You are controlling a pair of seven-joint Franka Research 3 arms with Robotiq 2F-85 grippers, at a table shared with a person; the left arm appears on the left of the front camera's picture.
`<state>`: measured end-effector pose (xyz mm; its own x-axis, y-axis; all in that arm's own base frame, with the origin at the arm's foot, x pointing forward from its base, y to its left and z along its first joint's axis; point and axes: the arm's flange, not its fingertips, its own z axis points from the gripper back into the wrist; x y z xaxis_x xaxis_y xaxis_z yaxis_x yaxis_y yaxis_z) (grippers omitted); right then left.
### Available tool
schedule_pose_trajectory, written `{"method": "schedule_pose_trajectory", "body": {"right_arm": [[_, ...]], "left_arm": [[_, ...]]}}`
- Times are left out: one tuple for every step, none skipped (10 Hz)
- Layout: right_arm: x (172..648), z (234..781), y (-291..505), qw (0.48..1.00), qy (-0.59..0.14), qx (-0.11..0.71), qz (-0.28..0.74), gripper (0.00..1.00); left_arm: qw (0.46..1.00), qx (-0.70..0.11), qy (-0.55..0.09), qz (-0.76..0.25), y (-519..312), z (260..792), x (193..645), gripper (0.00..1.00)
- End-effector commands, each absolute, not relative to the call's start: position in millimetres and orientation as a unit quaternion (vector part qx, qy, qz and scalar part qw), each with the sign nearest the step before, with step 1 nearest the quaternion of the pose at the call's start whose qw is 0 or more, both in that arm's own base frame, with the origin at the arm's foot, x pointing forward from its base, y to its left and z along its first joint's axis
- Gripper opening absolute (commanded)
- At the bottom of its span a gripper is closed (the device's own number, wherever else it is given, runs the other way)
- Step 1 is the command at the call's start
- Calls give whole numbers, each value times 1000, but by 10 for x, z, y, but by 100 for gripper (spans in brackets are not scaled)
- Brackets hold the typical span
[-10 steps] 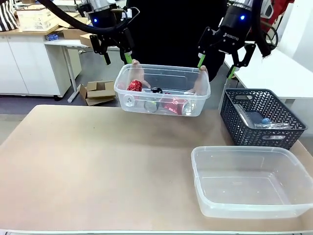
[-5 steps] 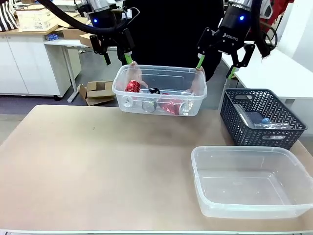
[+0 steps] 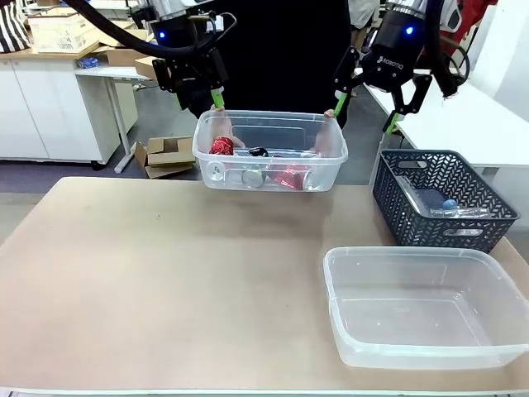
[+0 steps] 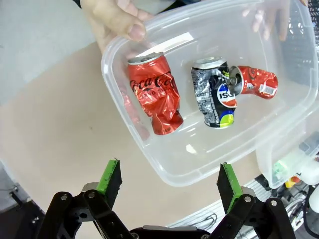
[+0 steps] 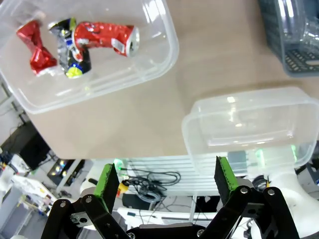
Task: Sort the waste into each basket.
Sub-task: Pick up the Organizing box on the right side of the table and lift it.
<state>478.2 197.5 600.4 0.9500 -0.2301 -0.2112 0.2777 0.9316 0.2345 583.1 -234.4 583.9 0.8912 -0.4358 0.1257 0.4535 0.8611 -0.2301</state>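
While tub hangs over tbl edge, claws splayed.

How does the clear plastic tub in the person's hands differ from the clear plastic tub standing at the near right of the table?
The held clear rectangular tub contains crushed red and dark drink cans; the standing clear tub contains nothing. A person's hand grips the held tub's rim at the far side; the standing tub rests untouched on the table, near right. Both are see-through, round-cornered and lidless.
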Motion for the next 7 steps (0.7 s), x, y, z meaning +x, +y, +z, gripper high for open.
{"method": "schedule_pose_trajectory", "body": {"right_arm": [[4777,6016,1972,979,89,132,-130,100],[4782,6004,1975,979,90,132,-130,99],[4752,6012,2019,982,81,127,-111,100],[4672,6023,2040,982,77,149,-88,100],[4497,6062,2031,981,64,168,-73,100],[4218,6113,1973,979,53,190,-58,100],[3984,6133,1930,978,52,193,-53,100]], "left_arm": [[964,-127,-35,-230,-2337,5846,5829,100],[964,-128,-35,-231,-2344,5839,5831,100],[958,-148,-32,-243,-2340,5891,5771,100],[951,-177,-25,-253,-2285,5953,5649,100],[944,-204,-26,-258,-2155,6023,5460,100],[942,-214,-28,-257,-1977,6075,5203,100],[937,-223,-39,-265,-1870,6103,4977,100]]}}
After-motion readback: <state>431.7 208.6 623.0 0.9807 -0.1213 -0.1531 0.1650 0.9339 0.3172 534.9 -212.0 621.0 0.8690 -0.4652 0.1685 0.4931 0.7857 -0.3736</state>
